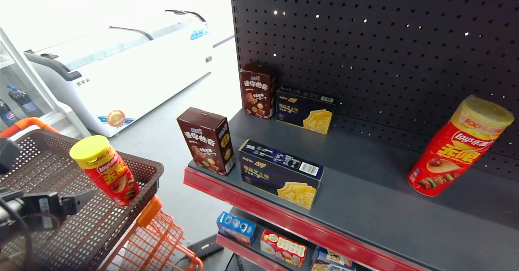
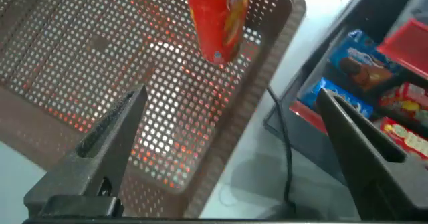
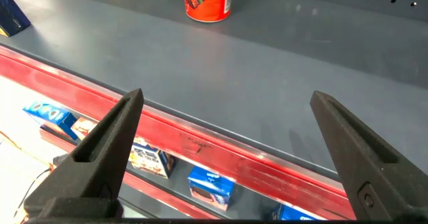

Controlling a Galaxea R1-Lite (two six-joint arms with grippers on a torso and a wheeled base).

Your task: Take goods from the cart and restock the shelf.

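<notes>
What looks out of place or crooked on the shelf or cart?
Nothing spilled or damaged. The shelf can appears to slant toward the pegboard, and the cart can in the basket slants too; that may be camera perspective.

Left gripper (image 2: 231,93): pair of dark grey fingers (image 2: 107,144), long matte wedges narrowing to blunt tips; small round screw hole near the base of one.
Right gripper (image 3: 227,95): same pattern, black fingers (image 3: 361,157); round hole low on one.
Left arm (image 1: 36,206): black boxy wrist block with a pale label patch; thin black cable (image 1: 26,234) looped beside it; rounded dark grey housing behind.
</notes>
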